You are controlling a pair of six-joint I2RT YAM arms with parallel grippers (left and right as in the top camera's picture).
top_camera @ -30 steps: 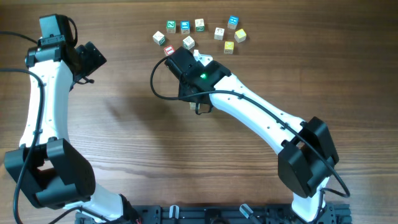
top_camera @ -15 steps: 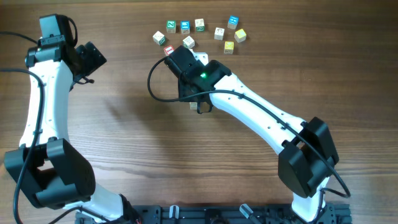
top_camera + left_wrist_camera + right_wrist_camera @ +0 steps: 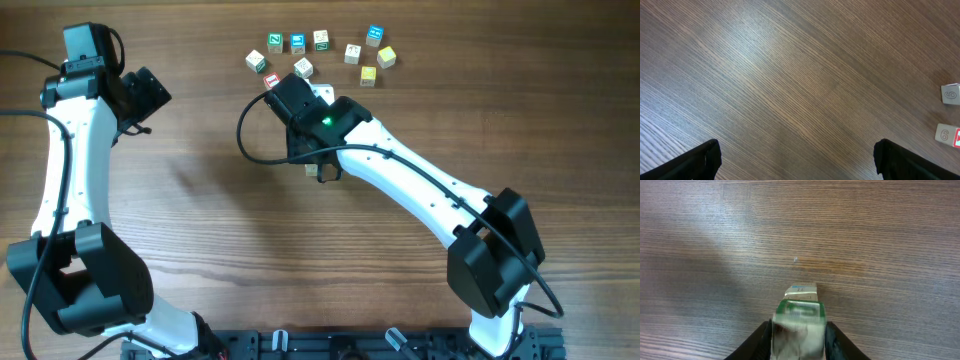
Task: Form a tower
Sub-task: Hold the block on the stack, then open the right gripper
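We see the tower [image 3: 800, 312] mid-surface, under the right claw [image 3: 799, 336], well apart from the loose cubes [image 3: 321, 40] scattered along the far edge. In the right wrist view it is one cube wide and at least two cubes show: a top cube [image 3: 799, 317] with a green-framed face, blurred, sitting on a lower cube [image 3: 801, 291] with a blue-edged face. The right claw's fingers [image 3: 767, 340] sit tight along both sides of the top cube. We cannot tell whether they are pinching it or just loosened off. From overhead only a corner of the tower peeks out beneath the right arm's wrist. The surface [image 3: 200, 200] is dark wood grain. The left claw [image 3: 797, 160] is released, fingers spread wide, nothing between them, hanging over bare wood at the far left, well apart from the tower. Two pale loose cubes show at the right edge of the left wrist view, each with a round grey mark, the nearer one with a red side.
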